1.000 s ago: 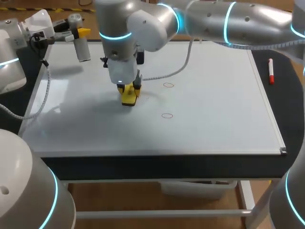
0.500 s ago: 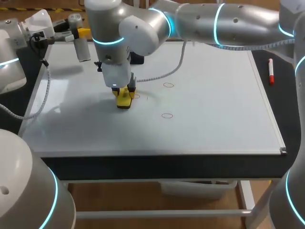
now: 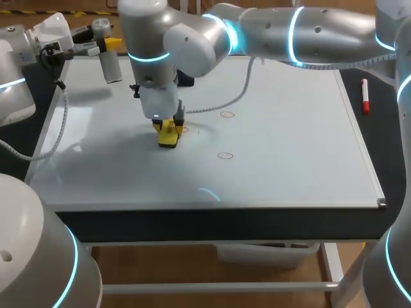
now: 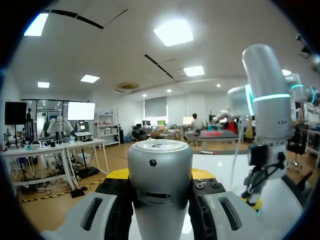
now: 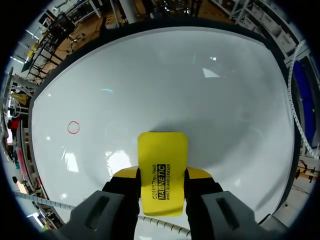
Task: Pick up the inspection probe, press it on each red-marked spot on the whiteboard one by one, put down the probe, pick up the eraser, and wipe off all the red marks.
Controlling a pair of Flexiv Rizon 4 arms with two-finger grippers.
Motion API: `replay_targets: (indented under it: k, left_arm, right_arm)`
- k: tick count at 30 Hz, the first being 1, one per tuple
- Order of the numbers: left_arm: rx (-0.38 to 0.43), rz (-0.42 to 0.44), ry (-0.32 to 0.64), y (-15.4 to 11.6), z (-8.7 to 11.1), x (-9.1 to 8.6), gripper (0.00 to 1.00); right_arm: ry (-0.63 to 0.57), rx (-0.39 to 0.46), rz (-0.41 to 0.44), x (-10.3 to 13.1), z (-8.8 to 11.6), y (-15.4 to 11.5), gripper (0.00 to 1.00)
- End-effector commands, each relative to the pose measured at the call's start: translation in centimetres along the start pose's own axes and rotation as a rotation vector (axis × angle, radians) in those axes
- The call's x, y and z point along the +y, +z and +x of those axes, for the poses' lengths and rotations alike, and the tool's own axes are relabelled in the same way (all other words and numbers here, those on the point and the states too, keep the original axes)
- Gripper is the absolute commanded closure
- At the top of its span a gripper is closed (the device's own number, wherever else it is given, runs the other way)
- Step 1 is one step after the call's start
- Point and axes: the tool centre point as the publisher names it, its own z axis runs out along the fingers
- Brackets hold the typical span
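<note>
Pinches the yellow eraser in the right gripper, flat on the whiteboard left of its middle; points its long side straight ahead of the gripper; likely needs to slide toward the right edge, to a far red circle and a near red circle, close but not touching; squeezes the silver inspection probe in the left gripper by the far left corner; has a small red circle and a short red stroke on the smooth, shiny board between.

Black-topped table, apparently on white legs.
</note>
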Motion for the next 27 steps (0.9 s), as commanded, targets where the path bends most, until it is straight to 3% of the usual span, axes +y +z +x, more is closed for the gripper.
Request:
replay_targets:
  k: [1,27]
  left_arm:
    - [0.002,0.001,0.001,0.0,0.0,-0.1,1.00]
    - [0.002,0.001,0.001,0.0,0.0,-0.1,1.00]
  right_arm:
    - [0.009,-0.002,-0.003,-0.4,0.6,0.4,1.00]
    - [0.124,-0.004,-0.019,-1.4,5.6,1.2,1.00]
